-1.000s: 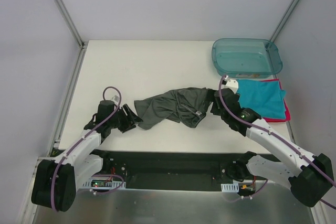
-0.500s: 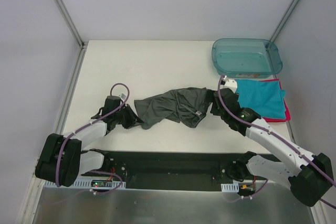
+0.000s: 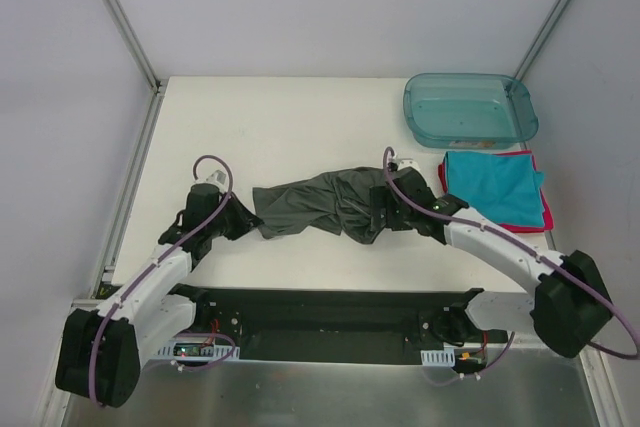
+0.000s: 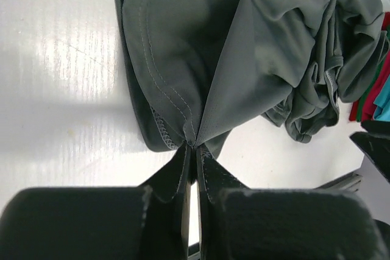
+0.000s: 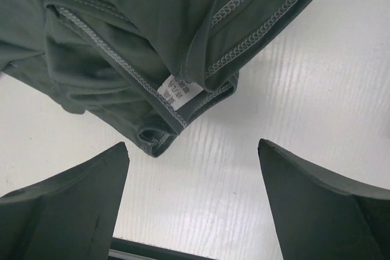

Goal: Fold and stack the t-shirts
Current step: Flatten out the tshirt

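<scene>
One charcoal tee (image 3: 315,202) lies bunched mid-frame; the left gripper (image 4: 191,148) pinches a stitched edge, the right gripper (image 5: 194,145) hovers spread below the neck label (image 5: 178,91). Seize that collar edge, then draw both ends apart evenly to flatten it

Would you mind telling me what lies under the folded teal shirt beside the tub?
A red-pink shirt lies under the teal shirt. Only its edges show along the near and side borders. The rest is covered, so its fold cannot be judged.

Charcoal tee (image 3: 320,204): matt stitched cloth; tub (image 3: 413,107): glossy translucent plastic.
</scene>
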Controlling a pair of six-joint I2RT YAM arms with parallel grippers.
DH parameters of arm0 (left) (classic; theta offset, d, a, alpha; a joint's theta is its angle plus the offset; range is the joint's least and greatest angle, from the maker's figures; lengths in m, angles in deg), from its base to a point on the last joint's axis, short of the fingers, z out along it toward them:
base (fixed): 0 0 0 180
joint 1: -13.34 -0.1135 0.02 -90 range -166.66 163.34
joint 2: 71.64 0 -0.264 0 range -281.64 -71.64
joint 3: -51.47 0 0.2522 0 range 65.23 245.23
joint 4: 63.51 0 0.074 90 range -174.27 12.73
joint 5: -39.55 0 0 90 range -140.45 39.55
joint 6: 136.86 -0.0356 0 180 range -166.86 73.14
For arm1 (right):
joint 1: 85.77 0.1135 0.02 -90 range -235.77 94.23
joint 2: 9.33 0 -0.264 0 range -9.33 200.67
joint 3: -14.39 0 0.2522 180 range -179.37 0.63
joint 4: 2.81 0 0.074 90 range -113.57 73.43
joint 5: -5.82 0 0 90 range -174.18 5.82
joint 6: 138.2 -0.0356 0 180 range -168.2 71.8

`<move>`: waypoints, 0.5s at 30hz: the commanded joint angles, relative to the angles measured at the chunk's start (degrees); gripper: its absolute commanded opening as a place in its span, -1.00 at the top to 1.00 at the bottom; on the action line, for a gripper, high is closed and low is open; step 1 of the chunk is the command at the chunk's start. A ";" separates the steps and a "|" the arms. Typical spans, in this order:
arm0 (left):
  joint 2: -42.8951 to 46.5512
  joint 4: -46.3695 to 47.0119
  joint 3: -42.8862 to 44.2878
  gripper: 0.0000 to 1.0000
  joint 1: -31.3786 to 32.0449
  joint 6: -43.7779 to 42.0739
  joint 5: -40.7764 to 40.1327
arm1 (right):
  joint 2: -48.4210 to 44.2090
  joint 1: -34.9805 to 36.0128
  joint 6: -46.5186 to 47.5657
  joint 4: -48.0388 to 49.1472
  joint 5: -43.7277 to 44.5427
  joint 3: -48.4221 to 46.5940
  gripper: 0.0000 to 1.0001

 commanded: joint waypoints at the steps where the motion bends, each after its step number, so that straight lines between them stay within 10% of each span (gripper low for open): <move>1: 4.66 -5.09 1.24 1.00 0.55 -1.27 -5.35 | 5.41 0.50 -1.87 1.63 -2.37 -4.93 -0.75; 15: 5.11 -6.67 2.12 1.00 0.55 -1.53 -6.49 | 14.04 1.82 -4.87 5.85 -5.09 -6.35 -0.22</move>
